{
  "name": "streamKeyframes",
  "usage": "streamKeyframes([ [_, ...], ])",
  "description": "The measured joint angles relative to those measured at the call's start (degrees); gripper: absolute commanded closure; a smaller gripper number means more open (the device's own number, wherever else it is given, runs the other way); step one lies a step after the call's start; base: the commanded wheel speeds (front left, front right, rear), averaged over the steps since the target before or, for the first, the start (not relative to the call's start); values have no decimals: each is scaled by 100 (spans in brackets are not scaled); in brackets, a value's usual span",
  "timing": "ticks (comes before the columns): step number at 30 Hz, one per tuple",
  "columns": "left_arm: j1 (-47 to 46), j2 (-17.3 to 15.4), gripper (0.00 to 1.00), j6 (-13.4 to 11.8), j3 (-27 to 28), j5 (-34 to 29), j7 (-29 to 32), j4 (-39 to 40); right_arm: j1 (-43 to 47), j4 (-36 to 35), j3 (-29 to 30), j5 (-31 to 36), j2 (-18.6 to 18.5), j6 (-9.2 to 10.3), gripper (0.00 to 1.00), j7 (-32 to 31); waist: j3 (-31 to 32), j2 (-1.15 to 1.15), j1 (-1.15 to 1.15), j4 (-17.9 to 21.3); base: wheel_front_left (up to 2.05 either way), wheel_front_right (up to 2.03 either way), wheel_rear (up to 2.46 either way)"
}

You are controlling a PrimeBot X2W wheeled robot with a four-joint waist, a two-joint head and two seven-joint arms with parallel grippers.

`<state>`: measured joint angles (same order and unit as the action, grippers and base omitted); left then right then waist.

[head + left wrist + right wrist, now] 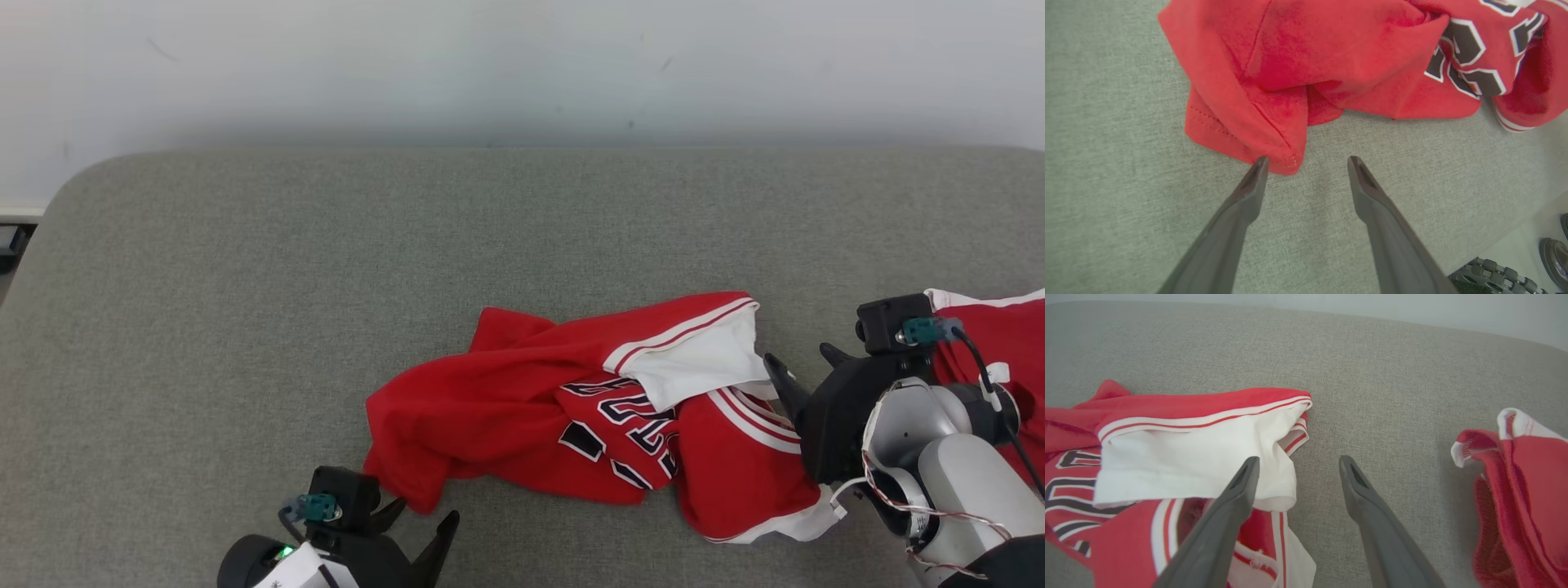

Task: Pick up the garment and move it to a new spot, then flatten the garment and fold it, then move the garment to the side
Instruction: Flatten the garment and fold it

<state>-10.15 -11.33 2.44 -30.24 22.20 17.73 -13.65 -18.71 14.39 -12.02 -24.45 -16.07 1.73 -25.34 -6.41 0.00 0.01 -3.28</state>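
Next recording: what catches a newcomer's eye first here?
A crumpled red jersey with black lettering lies mid-front on the grey pad. The left gripper and right gripper stand open at its two ends. More red cloth lies at the right edge.

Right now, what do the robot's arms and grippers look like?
The left gripper and right gripper each have two long, dark, tapering fingers on a black body, with a black camera block and teal connector. The right forearm is pale grey, with a black cable and red-and-white wires.
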Motion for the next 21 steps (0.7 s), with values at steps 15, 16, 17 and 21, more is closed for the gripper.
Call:
streamKeyframes([
  [15,-431,278,0,-142,-73,-3,392,-425,-432,353,-267,-9,100,-5,0,-754,-339,0,-1,-327,0,0,0],
  [16,-433,292,0,-143,-85,-9,392,-434,-432,371,-276,-9,102,-5,0,-775,-345,0,-1,-329,0,0,0],
  [17,-434,309,0,-146,-100,-21,392,-433,-432,385,-278,-9,102,-5,0,-803,-348,0,-1,-329,0,0,0],
  [21,-435,302,0,-256,-165,-242,389,-365,-432,408,-280,-9,99,-5,0,-854,-353,0,-1,-327,0,0,0],
])
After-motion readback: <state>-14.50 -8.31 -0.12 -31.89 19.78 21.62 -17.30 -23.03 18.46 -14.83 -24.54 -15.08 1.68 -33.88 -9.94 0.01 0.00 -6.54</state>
